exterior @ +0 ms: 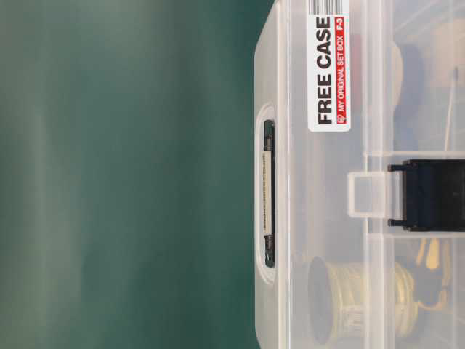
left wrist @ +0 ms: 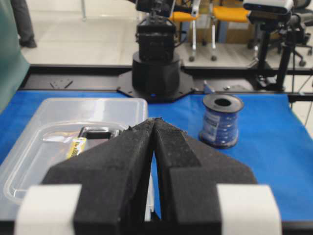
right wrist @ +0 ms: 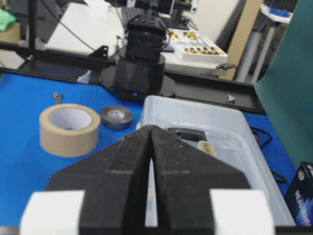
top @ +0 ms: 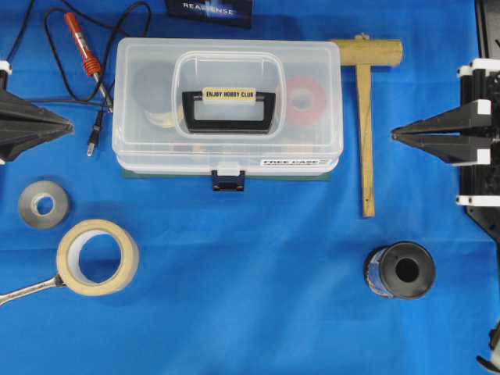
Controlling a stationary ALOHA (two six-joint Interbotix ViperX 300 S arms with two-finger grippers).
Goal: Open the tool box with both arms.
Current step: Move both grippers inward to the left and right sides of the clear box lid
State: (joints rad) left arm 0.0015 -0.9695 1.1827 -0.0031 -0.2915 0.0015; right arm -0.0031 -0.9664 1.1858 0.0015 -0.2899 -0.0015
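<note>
Clear tool box (top: 226, 105) lies crosswise, latch (top: 227, 182) frontward.

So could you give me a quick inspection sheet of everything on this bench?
Surface: blue cloth.
Job's things: clear plastic tool box, lid down, dark blue latch fastened.
Clutter: beige tape roll, grey tape roll, dark wire spool, wooden mallet, metal wrench.
Grippers: left gripper and right gripper shut, clear of the box.
Cables: red-handled soldering iron with black cord.
Surroundings: green backdrop.
</note>
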